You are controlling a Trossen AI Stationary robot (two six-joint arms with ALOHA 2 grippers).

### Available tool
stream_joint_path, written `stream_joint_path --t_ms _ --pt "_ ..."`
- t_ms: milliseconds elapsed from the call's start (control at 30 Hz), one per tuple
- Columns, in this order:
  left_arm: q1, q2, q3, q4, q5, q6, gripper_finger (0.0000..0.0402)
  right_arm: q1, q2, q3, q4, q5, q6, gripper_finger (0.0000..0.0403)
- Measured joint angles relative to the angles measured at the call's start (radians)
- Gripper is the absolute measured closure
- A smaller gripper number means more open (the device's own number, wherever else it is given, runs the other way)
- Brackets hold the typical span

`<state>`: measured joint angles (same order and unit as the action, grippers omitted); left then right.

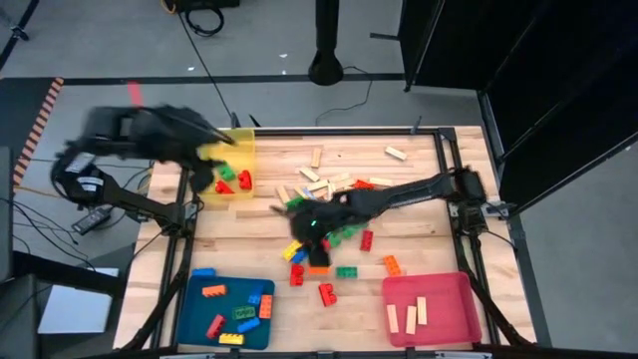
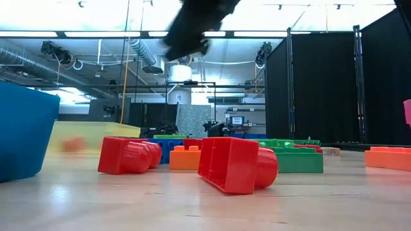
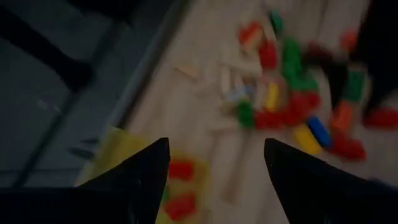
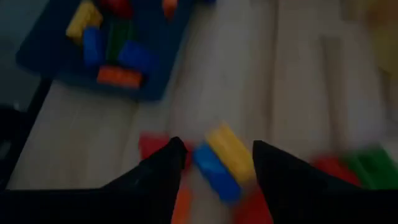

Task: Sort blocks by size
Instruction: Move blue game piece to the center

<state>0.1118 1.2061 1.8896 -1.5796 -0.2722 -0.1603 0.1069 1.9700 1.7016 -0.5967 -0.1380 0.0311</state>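
Blocks (image 1: 329, 214) lie heaped mid-desk, some already dropped in the trays. The left hand (image 1: 209, 160) hangs over the yellow tray (image 1: 246, 140), fingers spread and empty. The right hand (image 1: 304, 231) moves well above the heap, fingers parted around nothing, a yellow brick (image 4: 231, 152) and blue brick (image 4: 214, 173) directly beneath. These look light, rigid and slick; I'd pinch one across its flat long sides.
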Motion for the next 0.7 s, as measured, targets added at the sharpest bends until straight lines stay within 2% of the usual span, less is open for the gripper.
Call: stream_joint_path --t_ms 100,167,300,433,567,700 --pt "0.0 0.008 -0.15 0.08 0.154 -0.023 0.0133 -0.026 -0.108 0.0 -0.165 -0.008 -0.043 0.0181" --pt "-0.001 0.026 -0.236 0.11 0.219 -0.027 0.0133 -0.044 -0.198 0.0 -0.276 0.006 -0.058 0.0183" --pt "0.0 0.075 -0.424 0.074 0.205 -0.054 0.0133 -0.06 -0.388 0.001 -0.417 0.105 -0.048 0.0198" --pt "-0.001 0.11 -0.594 0.038 0.165 -0.19 0.0152 -0.054 -0.545 0.001 -0.448 0.232 0.003 0.0214" --pt "-0.008 0.125 -0.722 0.033 0.225 -0.372 0.0215 -0.042 -0.659 0.002 -0.455 0.381 0.073 0.0231" --pt "-0.031 0.124 -0.805 0.007 0.29 -0.55 0.0323 -0.021 -0.725 0.002 -0.463 0.482 0.08 0.025"
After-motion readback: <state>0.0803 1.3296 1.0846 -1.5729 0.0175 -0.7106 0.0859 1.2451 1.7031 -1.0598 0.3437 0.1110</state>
